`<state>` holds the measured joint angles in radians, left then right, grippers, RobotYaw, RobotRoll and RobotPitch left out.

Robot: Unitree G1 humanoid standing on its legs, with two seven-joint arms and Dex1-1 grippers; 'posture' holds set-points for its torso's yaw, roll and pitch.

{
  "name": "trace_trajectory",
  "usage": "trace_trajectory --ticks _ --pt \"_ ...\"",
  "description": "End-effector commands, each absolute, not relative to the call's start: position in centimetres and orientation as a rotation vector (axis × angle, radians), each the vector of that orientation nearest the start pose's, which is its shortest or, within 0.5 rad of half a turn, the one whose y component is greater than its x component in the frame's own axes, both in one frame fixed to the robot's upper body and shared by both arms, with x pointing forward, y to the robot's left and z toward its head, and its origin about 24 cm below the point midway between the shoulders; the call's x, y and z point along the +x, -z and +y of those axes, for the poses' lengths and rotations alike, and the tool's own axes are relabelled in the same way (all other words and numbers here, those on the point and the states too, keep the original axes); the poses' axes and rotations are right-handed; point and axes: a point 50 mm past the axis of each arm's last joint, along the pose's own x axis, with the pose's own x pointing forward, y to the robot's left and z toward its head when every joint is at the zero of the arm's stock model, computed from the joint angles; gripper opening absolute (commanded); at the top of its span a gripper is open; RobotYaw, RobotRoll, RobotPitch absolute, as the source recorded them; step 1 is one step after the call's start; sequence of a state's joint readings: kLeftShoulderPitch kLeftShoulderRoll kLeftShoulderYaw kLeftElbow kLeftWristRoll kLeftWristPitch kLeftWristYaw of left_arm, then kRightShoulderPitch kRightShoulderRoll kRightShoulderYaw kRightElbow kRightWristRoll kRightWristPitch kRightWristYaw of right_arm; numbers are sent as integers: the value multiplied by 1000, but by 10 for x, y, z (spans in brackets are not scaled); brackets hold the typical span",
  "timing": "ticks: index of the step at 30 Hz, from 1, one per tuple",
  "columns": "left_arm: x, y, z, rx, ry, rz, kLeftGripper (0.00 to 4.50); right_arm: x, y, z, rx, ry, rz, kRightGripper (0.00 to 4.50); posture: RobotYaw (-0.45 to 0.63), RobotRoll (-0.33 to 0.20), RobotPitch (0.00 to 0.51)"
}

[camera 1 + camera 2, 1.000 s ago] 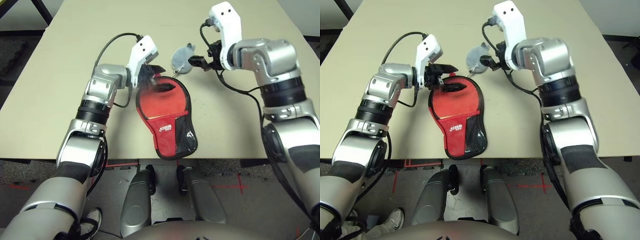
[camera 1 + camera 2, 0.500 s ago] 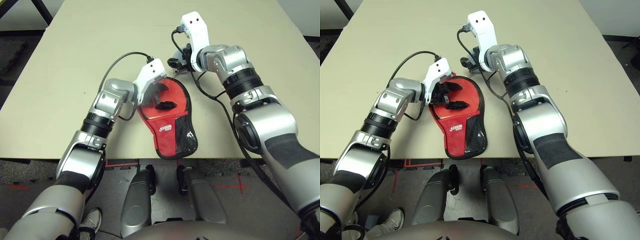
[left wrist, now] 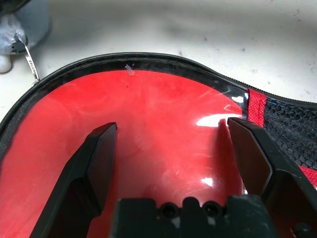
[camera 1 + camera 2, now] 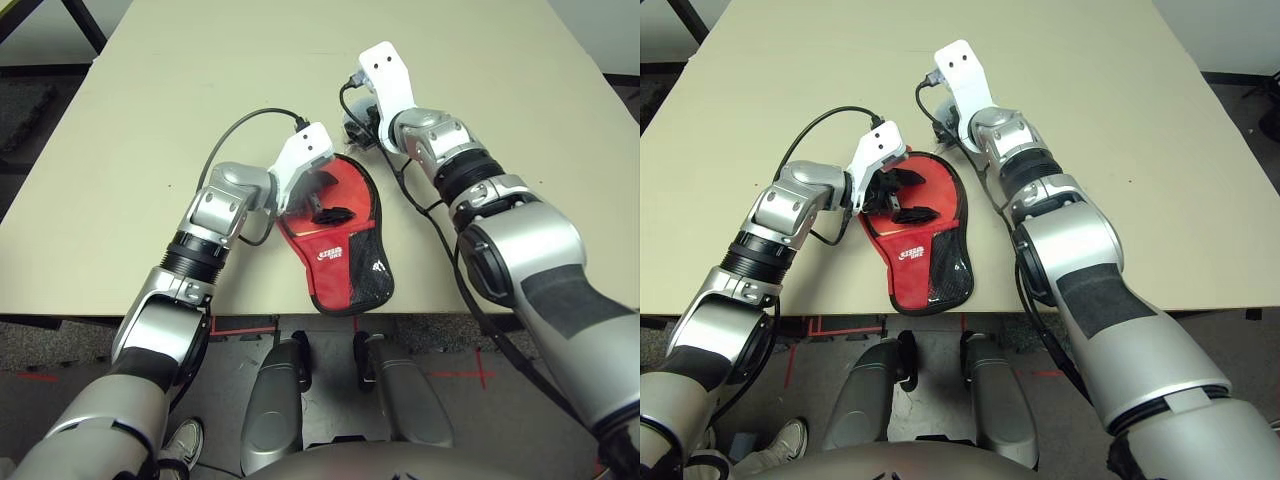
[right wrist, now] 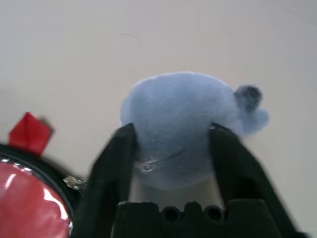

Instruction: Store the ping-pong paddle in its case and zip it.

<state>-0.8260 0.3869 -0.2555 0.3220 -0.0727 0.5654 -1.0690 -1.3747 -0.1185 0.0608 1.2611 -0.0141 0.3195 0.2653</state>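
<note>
The case (image 4: 335, 240) lies mid-frame near the table's front edge, pinned by the spread-fingered left gripper (image 3: 168, 144) so the right gripper (image 5: 171, 148), closing around the zipper's plush pull (image 5: 183, 119), can zip.

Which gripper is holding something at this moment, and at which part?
The right gripper has its jaws around the sides of the grey-blue soft lump. The left gripper is open over the case, holding nothing.
</note>
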Motion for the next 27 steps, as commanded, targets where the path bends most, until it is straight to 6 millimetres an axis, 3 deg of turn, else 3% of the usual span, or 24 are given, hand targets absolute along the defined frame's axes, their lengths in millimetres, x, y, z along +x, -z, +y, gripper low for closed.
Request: trace_trajectory --ticks 1,5,15,27 --pt "344 -138 109 381 1164 416 4500 427 -186 -95 -319 -341 280 1550 39 0 213" --pt "344 -138 110 380 1159 418 4500 429 -192 -119 -343 -289 279 87 28 0 213" --pt "342 -133 105 369 1174 425 4500 427 -199 -167 -460 -267 332 37 -9 0 226" --pt "352 -128 92 339 1159 455 4500 418 -180 -171 -469 -300 331 37 -41 0 239"
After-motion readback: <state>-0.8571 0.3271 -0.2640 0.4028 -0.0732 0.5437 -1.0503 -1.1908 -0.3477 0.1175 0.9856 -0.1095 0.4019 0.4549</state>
